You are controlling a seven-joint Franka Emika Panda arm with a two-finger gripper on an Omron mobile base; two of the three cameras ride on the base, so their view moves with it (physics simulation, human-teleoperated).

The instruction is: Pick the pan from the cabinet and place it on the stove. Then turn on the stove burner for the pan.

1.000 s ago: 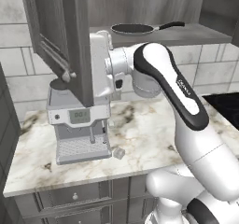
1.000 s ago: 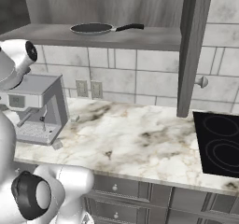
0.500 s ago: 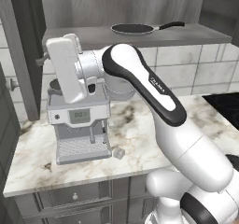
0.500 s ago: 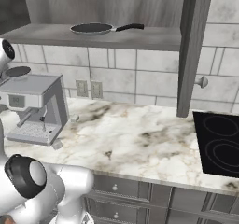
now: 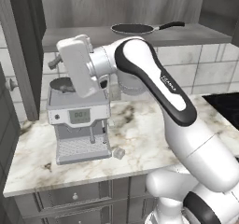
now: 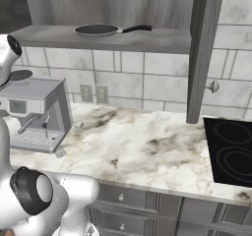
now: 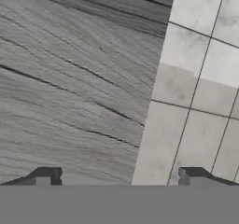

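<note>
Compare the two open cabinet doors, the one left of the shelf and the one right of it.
The left cabinet door shows its dark inner face in the left base view; the right cabinet door shows mostly its thin edge in the right base view. The right door hangs beside the stove, the left door beside the coffee machine. Both are grey wood grain with round silver knobs.

Your arm (image 5: 186, 125) rises from the base at lower right in the left base view, bends at the elbow and reaches leftward at upper height. Its white hand (image 5: 77, 64) is tilted and points away from you. In the hand view your gripper (image 7: 116, 177) shows two fingertips set wide apart, holding nothing.
</note>
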